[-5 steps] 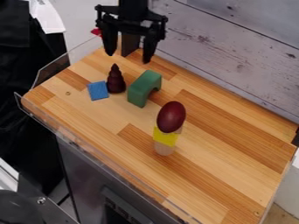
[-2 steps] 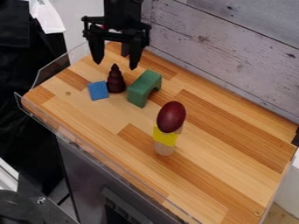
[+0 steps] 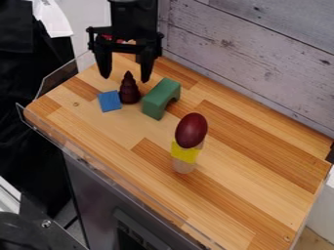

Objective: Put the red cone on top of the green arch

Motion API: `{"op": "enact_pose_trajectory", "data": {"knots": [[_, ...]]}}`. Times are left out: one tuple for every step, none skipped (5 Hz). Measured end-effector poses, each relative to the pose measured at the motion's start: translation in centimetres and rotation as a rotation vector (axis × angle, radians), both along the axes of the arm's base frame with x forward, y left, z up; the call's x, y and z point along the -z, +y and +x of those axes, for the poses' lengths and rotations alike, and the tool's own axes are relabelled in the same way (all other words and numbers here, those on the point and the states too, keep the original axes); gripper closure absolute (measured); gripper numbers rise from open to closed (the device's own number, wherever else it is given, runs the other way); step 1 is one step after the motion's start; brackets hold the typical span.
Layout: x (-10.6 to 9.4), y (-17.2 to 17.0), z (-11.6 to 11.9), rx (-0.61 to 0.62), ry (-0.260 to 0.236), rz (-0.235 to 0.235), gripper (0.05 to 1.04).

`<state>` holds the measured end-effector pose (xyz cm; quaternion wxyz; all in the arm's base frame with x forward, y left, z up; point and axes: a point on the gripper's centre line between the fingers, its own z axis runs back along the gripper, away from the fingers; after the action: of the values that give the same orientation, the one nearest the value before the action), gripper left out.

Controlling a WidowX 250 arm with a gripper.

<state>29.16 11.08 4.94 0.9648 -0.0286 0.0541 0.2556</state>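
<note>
black robot hand (image 3: 124, 78) hovering wide open over the dark red cone (image 3: 129, 89); green arch (image 3: 160, 99) sitting just beside it, blue block (image 3: 110, 101) too

The wooden tabletop (image 3: 254, 188) carries a blue block (image 3: 110, 101), an upright dark red cone (image 3: 130, 92), a green arch (image 3: 155, 101) beside it and, nearer the camera, a stack (image 3: 186, 153).

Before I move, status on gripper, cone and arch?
Gripper open, just above cone. Dark red cone upright on the wood, not on green arch. Blue block close beside cone.
</note>
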Motion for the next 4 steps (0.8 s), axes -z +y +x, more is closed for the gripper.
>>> {"op": "enact_pose_trajectory", "data": {"knots": [[0.5,0.4,0.4,-0.002,0.013,-0.005,0.083],[1.3,0.8,0.6,-0.005,0.038,-0.016,0.083],[1.2,1.0,1.1,-0.007,0.033,-0.016,0.083],[1.5,1.1,1.3,-0.009,0.042,-0.019,0.118]]}}
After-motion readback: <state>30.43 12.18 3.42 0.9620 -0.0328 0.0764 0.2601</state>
